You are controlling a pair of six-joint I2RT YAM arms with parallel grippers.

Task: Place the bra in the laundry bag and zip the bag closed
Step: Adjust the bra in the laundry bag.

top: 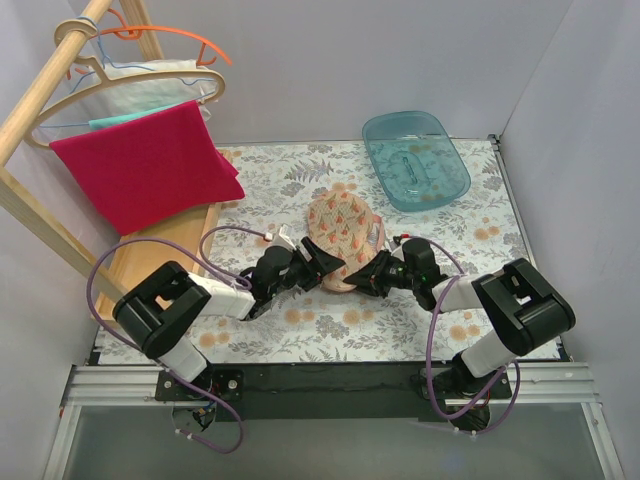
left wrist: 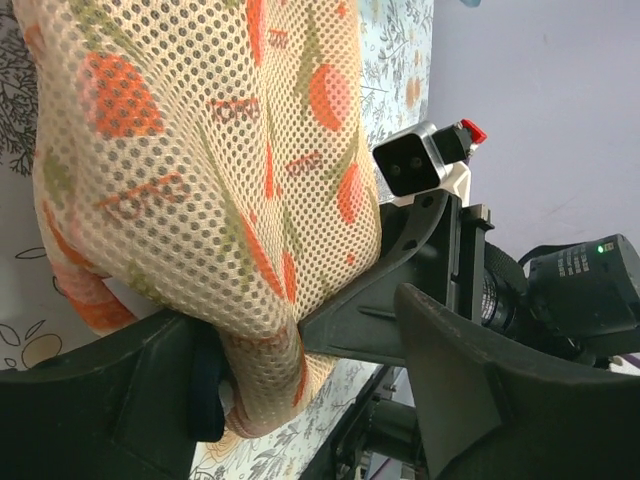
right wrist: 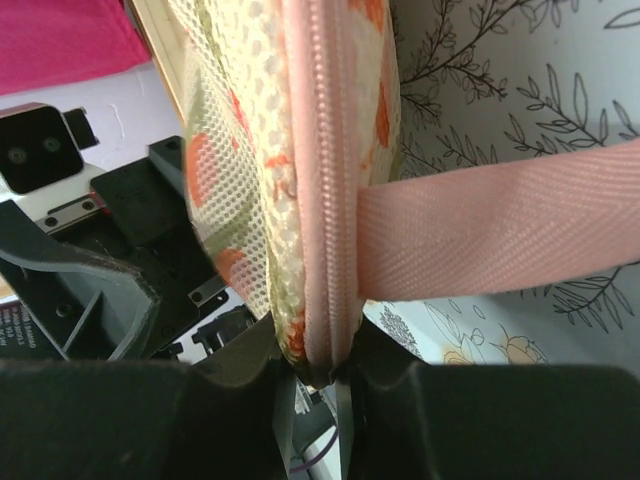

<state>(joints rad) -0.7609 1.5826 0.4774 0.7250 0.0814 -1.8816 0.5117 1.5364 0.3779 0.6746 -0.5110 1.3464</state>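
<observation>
The laundry bag (top: 340, 232), peach mesh with orange-red print, lies in the middle of the table between my two grippers. My left gripper (top: 318, 262) is at its near-left end. In the left wrist view the bag (left wrist: 200, 150) rests against the left finger (left wrist: 150, 400), while the other finger stands well apart, so this gripper (left wrist: 305, 330) is open. My right gripper (top: 368, 272) is at the near-right end. In the right wrist view it (right wrist: 325, 365) pinches the bag's pink zipper edge (right wrist: 330, 150), beside the pink loop (right wrist: 500, 240). The bra shows in no view.
A translucent teal tub (top: 415, 160) stands at the back right. At the left, a red towel (top: 145, 165) and hangers (top: 150, 50) hang on a wooden rack, with a wooden board (top: 160, 250) below. Grey walls close in the table.
</observation>
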